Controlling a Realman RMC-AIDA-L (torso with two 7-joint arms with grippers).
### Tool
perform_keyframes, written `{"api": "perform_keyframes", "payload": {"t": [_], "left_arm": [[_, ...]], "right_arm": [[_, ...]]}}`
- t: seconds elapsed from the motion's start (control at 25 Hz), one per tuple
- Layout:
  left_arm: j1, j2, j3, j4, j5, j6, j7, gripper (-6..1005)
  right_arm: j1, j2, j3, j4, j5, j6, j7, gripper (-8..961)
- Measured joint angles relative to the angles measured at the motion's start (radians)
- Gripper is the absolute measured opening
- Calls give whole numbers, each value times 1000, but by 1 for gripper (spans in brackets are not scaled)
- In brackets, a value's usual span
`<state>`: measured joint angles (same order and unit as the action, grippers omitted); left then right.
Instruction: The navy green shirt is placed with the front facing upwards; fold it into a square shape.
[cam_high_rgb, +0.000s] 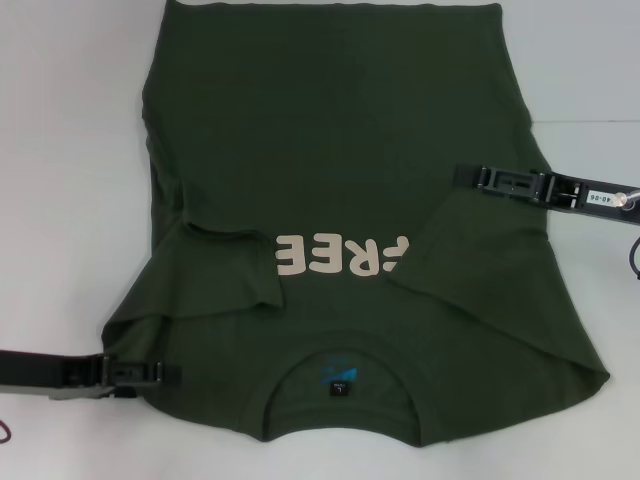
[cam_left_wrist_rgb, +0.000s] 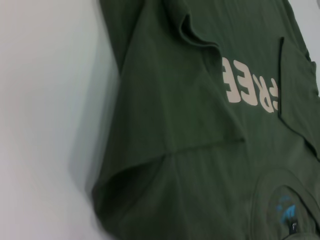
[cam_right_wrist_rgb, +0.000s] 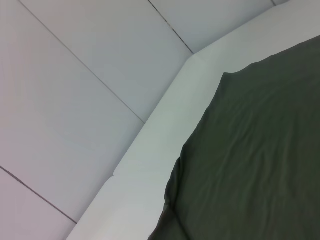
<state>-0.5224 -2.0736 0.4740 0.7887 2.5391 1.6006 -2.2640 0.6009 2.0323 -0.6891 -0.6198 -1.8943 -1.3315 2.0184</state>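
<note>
On a white table, the shirt lay spread, filling most of the head view, collar toward the bottom edge.

Both sleeves were folded inward, partly covering the cream "FREE" letters at centre; a blue label showed inside the collar. The left gripper sat at lower left against the shirt's edge, the right gripper at centre right over the cloth; neither was gripping anything. The right wrist view showed the table's pale edge and a grey tiled floor beyond.
</note>
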Motion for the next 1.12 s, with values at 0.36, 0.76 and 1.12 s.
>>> {"api": "perform_keyframes", "payload": {"t": [0.36,0.76,1.12], "left_arm": [[-26,4,14,-28,-1,-59,9,936],[-27,2,4,-25,-9,-66,12,935],[-26,1,5,-21,-47,-109,25,935]], "right_arm": [[-6,0,4,0,0,0,-2,939],[-10,0,13,1,0,0,-1,939],[-16,-2,15,2,0,1,-6,939]]}}
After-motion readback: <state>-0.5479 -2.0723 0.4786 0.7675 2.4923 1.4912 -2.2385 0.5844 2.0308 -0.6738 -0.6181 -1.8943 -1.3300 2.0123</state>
